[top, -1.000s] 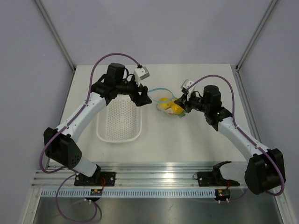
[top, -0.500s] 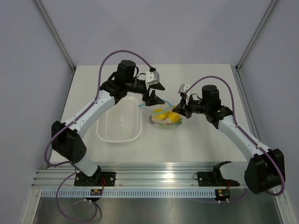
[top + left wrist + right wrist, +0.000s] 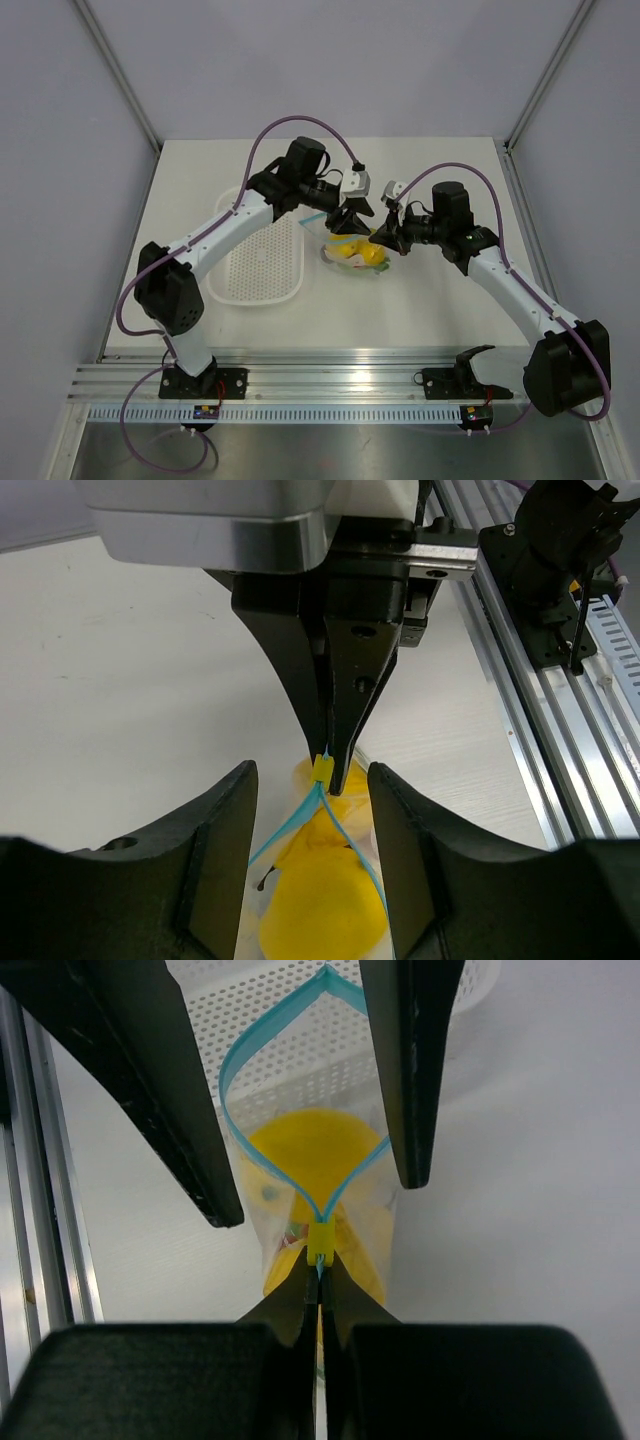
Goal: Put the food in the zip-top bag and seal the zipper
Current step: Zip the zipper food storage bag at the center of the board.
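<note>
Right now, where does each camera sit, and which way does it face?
Top external: above and behind the bases, looking down at the table; both arms show.
Left wrist: on the left arm, facing the right gripper pinching the zipper; own open fingers frame it.
Right wrist: faces back at the left gripper; own fingers shut.
Shared: the wrist views see the same zipper from opposite sides.
</note>
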Available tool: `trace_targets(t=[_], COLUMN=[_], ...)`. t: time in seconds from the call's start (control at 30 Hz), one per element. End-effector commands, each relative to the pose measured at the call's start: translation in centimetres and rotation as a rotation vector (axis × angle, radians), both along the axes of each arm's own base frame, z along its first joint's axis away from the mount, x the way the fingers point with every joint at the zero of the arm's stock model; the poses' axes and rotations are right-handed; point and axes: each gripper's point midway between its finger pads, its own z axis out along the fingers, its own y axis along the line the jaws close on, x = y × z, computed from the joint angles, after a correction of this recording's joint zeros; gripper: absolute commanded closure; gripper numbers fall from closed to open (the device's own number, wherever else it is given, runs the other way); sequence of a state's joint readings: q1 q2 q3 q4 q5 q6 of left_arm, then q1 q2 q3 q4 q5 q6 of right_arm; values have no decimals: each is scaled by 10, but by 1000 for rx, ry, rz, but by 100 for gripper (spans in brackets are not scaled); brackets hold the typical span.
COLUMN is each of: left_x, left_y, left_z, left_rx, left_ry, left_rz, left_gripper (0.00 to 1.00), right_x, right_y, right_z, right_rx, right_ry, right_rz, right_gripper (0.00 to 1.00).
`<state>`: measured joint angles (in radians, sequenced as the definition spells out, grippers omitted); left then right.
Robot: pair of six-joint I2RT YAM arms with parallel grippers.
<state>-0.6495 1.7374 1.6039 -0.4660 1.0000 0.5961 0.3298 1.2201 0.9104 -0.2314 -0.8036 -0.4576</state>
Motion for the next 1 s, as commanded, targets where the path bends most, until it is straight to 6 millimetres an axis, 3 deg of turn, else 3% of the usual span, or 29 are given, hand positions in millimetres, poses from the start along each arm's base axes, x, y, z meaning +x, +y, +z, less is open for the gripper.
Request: trace_targets(t=[0.0,0.53,0.77,0.87,0.97], left_x=[-5,-6,-9,-11,-14], left_y=[-8,-15,-13,-13,-9], left_z=[6,-16,-17,-16,-18], left_rx=[-40,-3,0,1,15], left_ry=[-18,56,70,72,75], left_rz=[-50,-54,-64,-67,-71], left_gripper=[51,61,79,99,100], right_x=[2,3,3,5,8], right_y=[3,2,1,-1,-4], right_z=[34,35,35,33,34], right_rx=[35,33,29,23,16], right_ry=[-101,-110,-113,-115,-121], right_rz=[23,19,10,-1,-28], right_gripper=[100,100,100,100,100])
